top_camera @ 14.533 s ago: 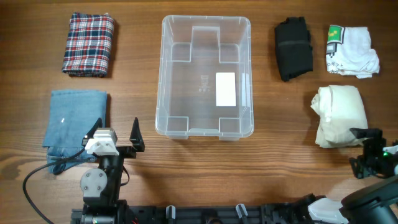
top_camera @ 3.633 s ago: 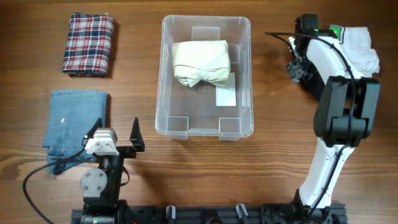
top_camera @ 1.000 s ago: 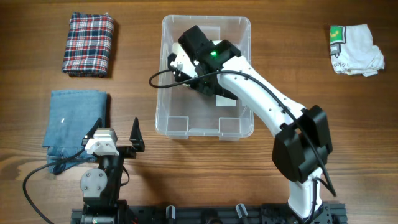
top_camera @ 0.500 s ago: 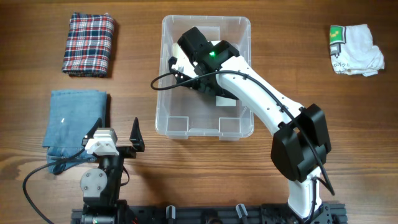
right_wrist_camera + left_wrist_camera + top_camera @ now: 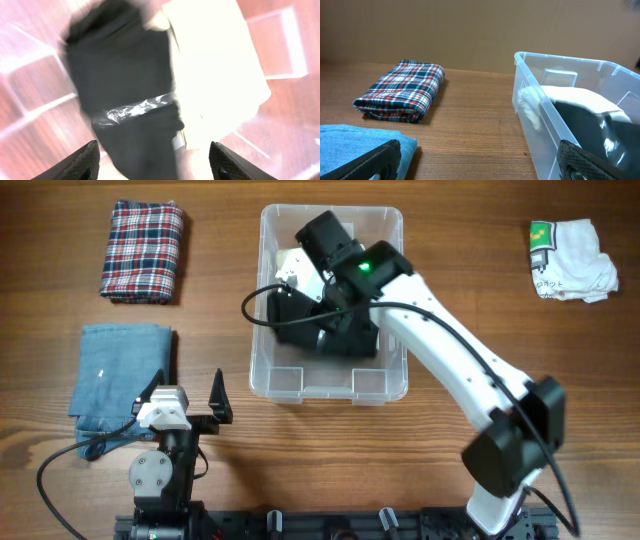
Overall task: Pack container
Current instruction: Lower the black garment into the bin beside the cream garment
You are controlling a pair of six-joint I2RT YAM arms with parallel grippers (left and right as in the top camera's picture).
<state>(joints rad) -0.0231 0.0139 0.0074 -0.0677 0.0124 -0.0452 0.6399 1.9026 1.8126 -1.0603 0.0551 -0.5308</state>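
Container (image 5: 385, 218) sits centred on the worktop (image 5: 220, 300). Your right arm reaches diagonally across it, right tool (image 5: 155, 157) spread wide above the black bundle (image 5: 300, 327) inside, beside the cream bundle (image 5: 295, 265). Left tool (image 5: 477, 160), parked, gapes wide.

clear glossy plastic container (image 5: 285, 385); matt wood table (image 5: 460, 270); plaid cloth (image 5: 142, 252)

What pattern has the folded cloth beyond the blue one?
The folded cloth is red, navy and white plaid, clearest in left wrist view.
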